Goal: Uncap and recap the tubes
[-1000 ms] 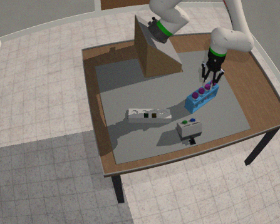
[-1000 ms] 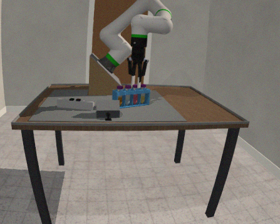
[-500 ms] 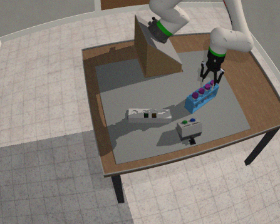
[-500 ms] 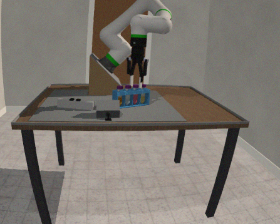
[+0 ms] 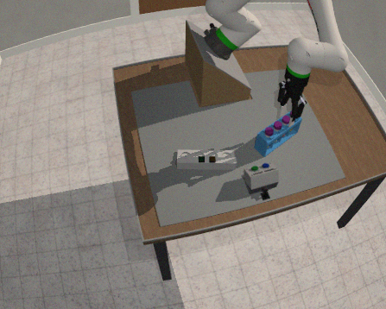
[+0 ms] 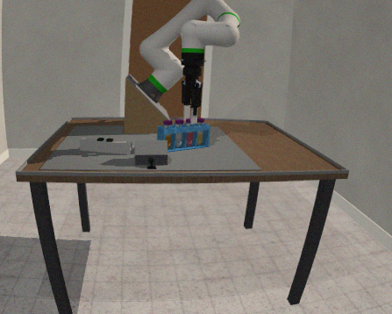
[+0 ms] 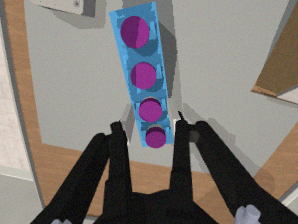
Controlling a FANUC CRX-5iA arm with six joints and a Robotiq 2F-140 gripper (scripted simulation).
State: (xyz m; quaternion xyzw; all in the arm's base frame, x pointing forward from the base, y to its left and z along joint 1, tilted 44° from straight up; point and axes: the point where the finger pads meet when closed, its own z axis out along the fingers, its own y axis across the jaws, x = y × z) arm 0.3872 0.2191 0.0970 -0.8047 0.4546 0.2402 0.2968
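The blue decapping station [image 5: 263, 148] [image 6: 185, 147] [image 7: 118, 23] stands on the grey mat with four purple caps on its tubes; one shows at the near end in the top view [image 5: 268, 130] and at the far end in the wrist view [image 7: 136, 31]. My gripper [image 5: 292, 113] [image 6: 191, 110] [image 7: 150, 108] is open and holds nothing. It hangs just above the rack's end nearest the arm base, fingers either side of the rack. The end cap [image 7: 156, 136] lies between the fingertips in the wrist view. The white cap tray [image 5: 186, 162] [image 6: 96, 146] has both lamps dark.
The small desk [image 5: 262, 179] [image 6: 152, 159] with the blue key [image 5: 265, 165] and the green key [image 5: 255, 168] stands in front of the rack. A brown wedge-shaped block [image 5: 211, 84] carrying the arm base stands at the back of the table.
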